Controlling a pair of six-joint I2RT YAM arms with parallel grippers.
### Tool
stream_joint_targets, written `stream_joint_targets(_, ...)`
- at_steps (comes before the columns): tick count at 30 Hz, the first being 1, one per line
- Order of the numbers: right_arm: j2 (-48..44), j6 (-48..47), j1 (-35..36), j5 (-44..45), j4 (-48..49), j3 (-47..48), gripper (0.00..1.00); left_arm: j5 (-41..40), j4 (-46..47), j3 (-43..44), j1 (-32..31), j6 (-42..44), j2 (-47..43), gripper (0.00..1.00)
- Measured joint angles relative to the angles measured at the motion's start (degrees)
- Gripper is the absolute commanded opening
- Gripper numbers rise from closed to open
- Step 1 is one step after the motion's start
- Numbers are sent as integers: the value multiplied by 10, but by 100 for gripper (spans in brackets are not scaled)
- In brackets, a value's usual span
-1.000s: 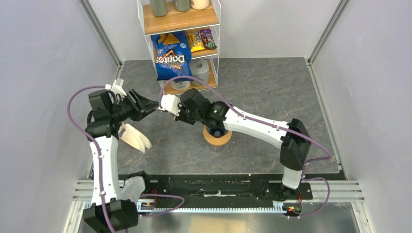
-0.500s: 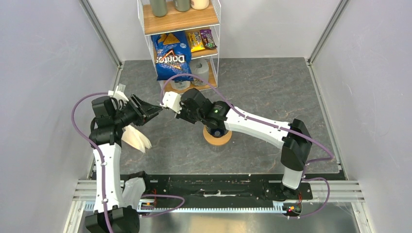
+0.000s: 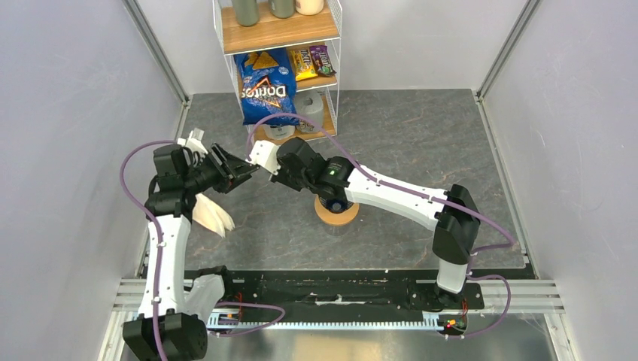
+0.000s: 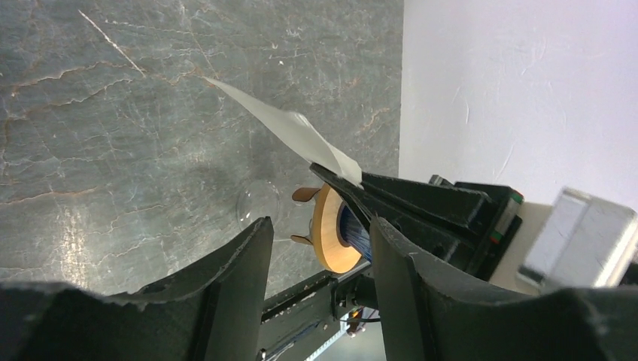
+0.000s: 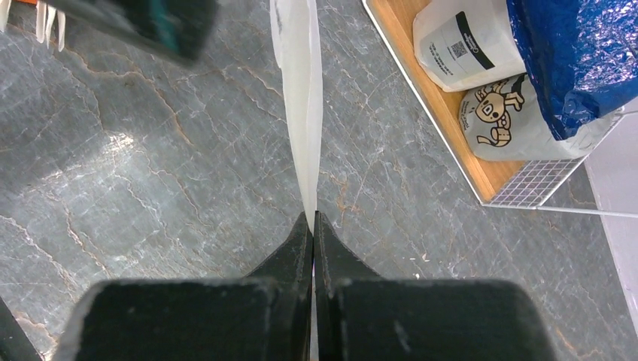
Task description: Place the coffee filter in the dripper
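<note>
My right gripper [image 5: 314, 218] is shut on the coffee filter [image 5: 301, 90], a thin white paper sheet held edge-on above the table. In the left wrist view the filter [image 4: 286, 128] sticks out up-left from the right gripper's black fingers. My left gripper [image 4: 320, 248] is open, its fingers [image 4: 233, 278] apart, facing the filter and not touching it. In the top view the left gripper [image 3: 242, 171] and right gripper [image 3: 263, 171] nearly meet tip to tip. The dark blue dripper [image 3: 335, 201] sits on a wooden ring [image 3: 336, 214] under the right forearm, and shows in the left wrist view [image 4: 353, 226].
A bundle of cream filters [image 3: 211, 214] lies by the left arm. A wire shelf [image 3: 331, 68] at the back holds a Doritos bag [image 3: 265, 86], snacks and a white pouch [image 5: 466, 41]. A clear glass cup [image 4: 259, 207] is under the ring. Walls close in on both sides.
My left gripper has moved slightly right and down, toward the right gripper, its fingers still open. The right gripper has shifted slightly up and left, still holding the filter.
</note>
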Motion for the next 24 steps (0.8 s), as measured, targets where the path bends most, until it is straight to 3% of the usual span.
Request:
stream_joint_targets(9, 10, 0, 9, 10, -3, 14, 0, -36, 18, 2, -42, -17, 34, 59)
stream_joint_targets(24, 11, -2, 10, 15, -5, 17, 0, -58, 39, 4, -52, -29, 46, 56)
